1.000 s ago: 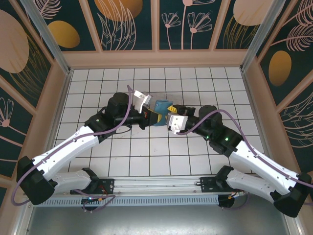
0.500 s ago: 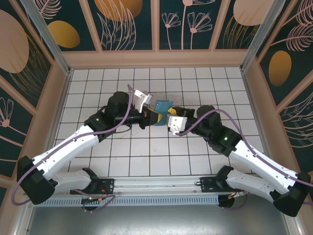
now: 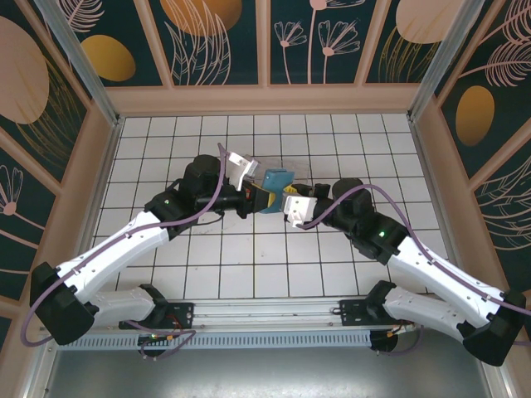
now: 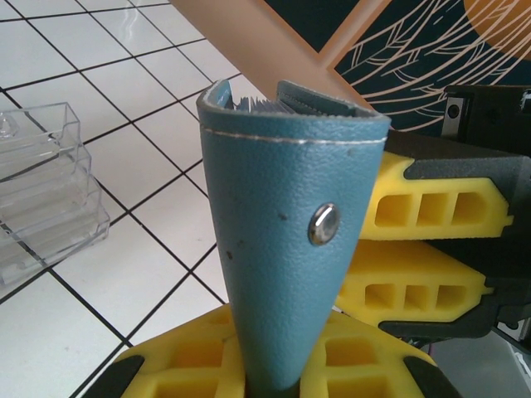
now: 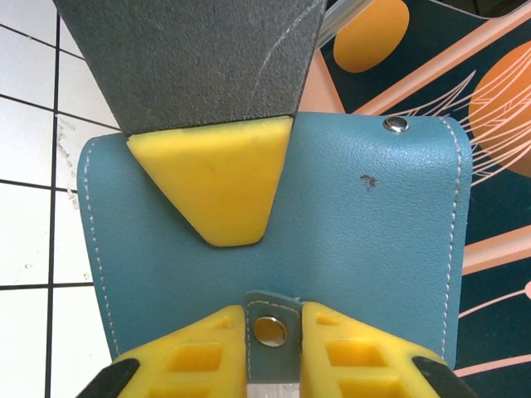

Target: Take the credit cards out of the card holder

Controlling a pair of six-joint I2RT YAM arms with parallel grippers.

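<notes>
The teal card holder hangs above the tiles between both arms. My left gripper is shut on its lower end, the yellow fingers pressing each side. Grey edges of the credit cards show inside the holder's upper opening. In the right wrist view the card holder shows its flat face, and my right gripper is shut on its small snap tab. One left fingertip lies against that face. From above, the left gripper and right gripper meet at the holder.
A clear plastic tray with stepped slots stands on the white tiles just behind the holder. The wooden wall base runs close behind. Open tiled floor lies in front of both arms.
My right gripper has closed its fingers onto the holder's snap tab and edged slightly toward the holder. The left gripper has kept its hold in place.
</notes>
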